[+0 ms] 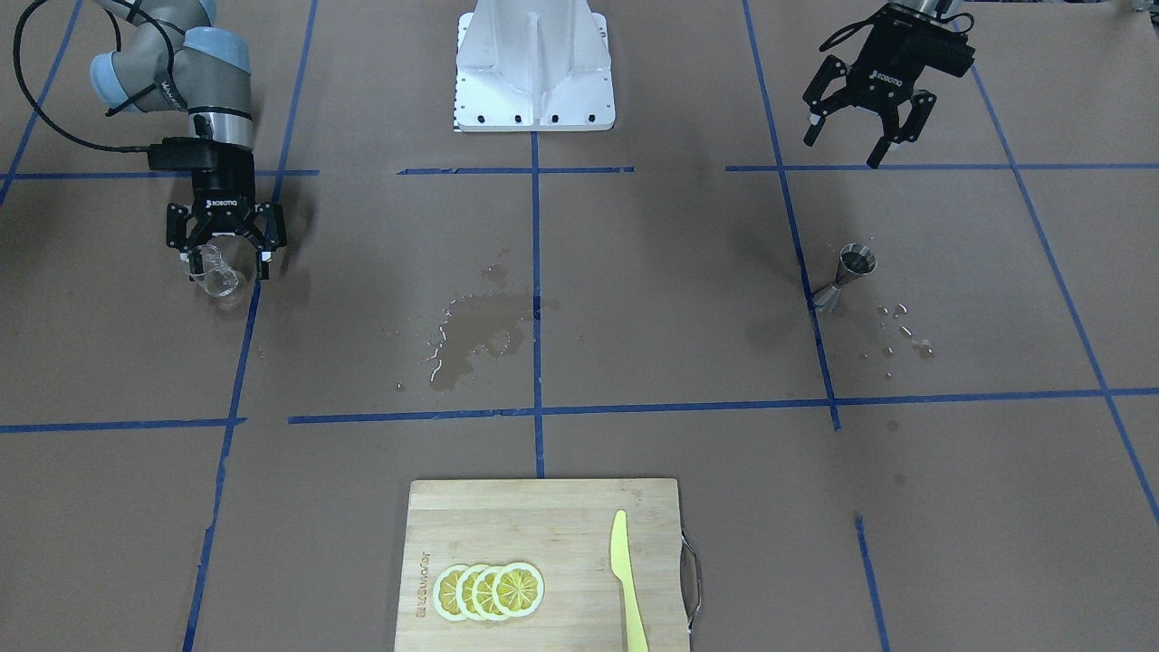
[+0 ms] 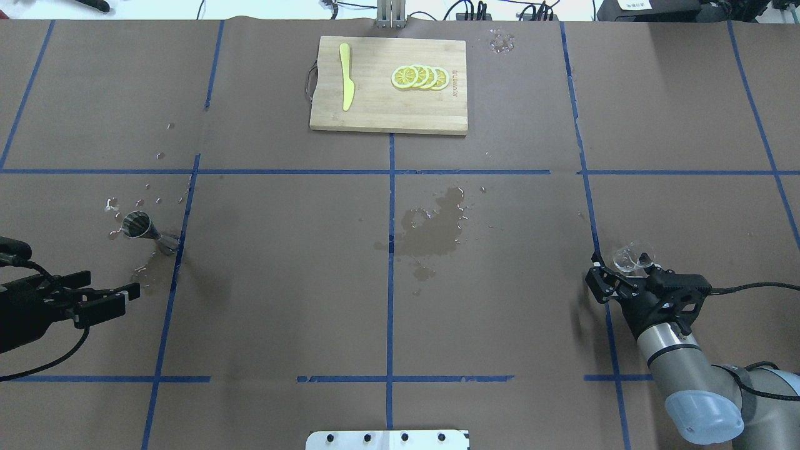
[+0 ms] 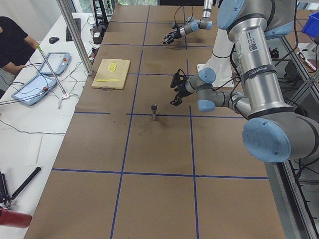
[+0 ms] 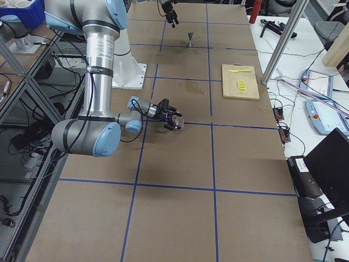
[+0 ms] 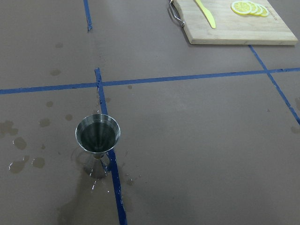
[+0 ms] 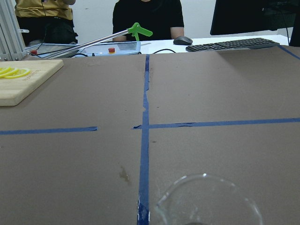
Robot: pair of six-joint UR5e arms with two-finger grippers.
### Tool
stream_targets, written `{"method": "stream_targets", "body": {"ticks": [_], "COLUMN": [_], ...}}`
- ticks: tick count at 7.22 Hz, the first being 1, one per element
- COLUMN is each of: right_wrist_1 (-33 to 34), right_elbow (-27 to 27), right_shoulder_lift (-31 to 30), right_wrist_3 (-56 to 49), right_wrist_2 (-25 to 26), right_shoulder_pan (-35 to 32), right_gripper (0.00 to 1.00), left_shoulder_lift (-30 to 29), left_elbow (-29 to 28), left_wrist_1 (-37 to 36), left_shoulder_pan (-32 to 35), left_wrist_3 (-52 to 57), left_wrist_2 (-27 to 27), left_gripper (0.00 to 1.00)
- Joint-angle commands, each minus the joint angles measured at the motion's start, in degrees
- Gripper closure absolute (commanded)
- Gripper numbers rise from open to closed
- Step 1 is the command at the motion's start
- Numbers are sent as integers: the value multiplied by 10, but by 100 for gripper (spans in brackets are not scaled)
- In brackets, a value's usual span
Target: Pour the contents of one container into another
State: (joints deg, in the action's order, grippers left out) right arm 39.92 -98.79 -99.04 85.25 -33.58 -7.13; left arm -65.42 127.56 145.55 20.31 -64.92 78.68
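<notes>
A small metal jigger stands upright on the brown paper among water drops; it also shows in the left wrist view and overhead. My left gripper hovers open and empty above the table, back from the jigger toward the robot. A clear glass cup sits on the table at the other end. My right gripper is low around the cup, with its fingers spread wide on either side. Only the cup's rim shows in the right wrist view.
A wooden cutting board with lemon slices and a yellow knife lies at the operators' edge. A wet spill darkens the paper mid-table. The white robot base is at the back.
</notes>
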Motion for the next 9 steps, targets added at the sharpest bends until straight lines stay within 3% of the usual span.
{"method": "stream_targets", "body": {"ticks": [1, 5, 6, 9], "right_wrist_1": [-2, -5, -38, -52], "right_elbow": [1, -4, -5, -60], "right_shoulder_lift": [0, -18, -41, -48], "right_wrist_3": [0, -1, -3, -3], "right_wrist_2": [-1, -1, -1, 31], "right_shoulder_pan": [0, 0, 3, 80], "right_gripper": [1, 0, 0, 0], "left_shoulder_lift": [-1, -2, -5, 0], "left_elbow": [1, 1, 2, 32], "left_wrist_1": [0, 0, 0, -8], "left_shoulder_pan": [1, 1, 1, 25], "left_wrist_3": [1, 1, 1, 4], "left_wrist_2": [0, 1, 2, 76], "left_gripper": [0, 0, 0, 0]}}
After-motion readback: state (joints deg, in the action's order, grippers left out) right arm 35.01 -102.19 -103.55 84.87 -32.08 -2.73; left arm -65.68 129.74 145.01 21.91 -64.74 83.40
